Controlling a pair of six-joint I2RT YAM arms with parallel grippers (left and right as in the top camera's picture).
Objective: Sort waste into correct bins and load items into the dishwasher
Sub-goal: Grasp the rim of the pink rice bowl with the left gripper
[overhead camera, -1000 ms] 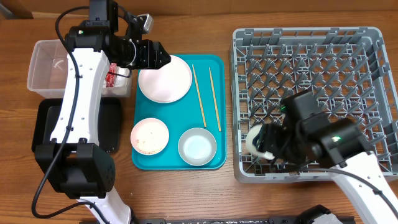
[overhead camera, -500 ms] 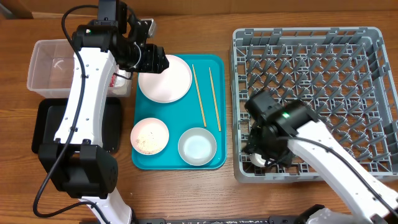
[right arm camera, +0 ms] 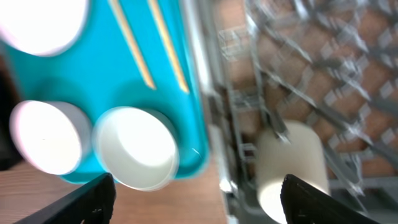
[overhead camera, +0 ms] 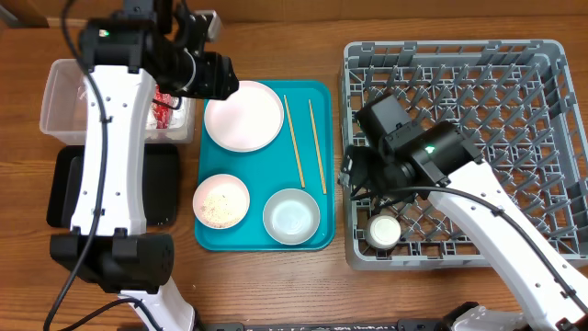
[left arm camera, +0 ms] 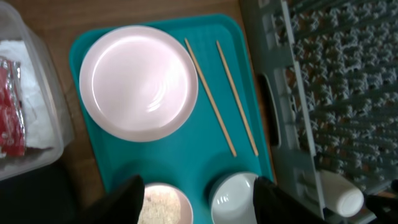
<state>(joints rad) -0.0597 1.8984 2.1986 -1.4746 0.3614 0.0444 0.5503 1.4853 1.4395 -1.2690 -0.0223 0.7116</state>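
The small white cup point(overhead camera: 384, 230) is now set down in the lower left corner of the grey dish rack point(overhead camera: 514, 55). One second ago the right gripper point(right arm camera: 198, 186) was carrying it above that same corner. This gripper has since let go and drawn back toward the left rim of the rack; its fingers stand wide apart with nothing between them. The cup seems to lean between the pegs, but I cannot tell this for sure. So one item is loaded, and I judge the left arm will go down to the teal tray point(overhead camera: 262, 241) for the next. On the tray there wait the plate point(overhead camera: 243, 115) at the top, the two chopsticks point(overhead camera: 296, 145) beside it, the bowl point(overhead camera: 291, 216) and the small dish point(overhead camera: 220, 202) with rice-like grains in it. The left gripper point(left arm camera: 199, 193) hovers over the upper left of the tray, also open and empty. The red-and-white scrap point(left arm camera: 9, 112) and the napkin point(left arm camera: 34, 93) lie in the clear tub point(overhead camera: 64, 92); the black tray point(overhead camera: 64, 184) below it looks unused.
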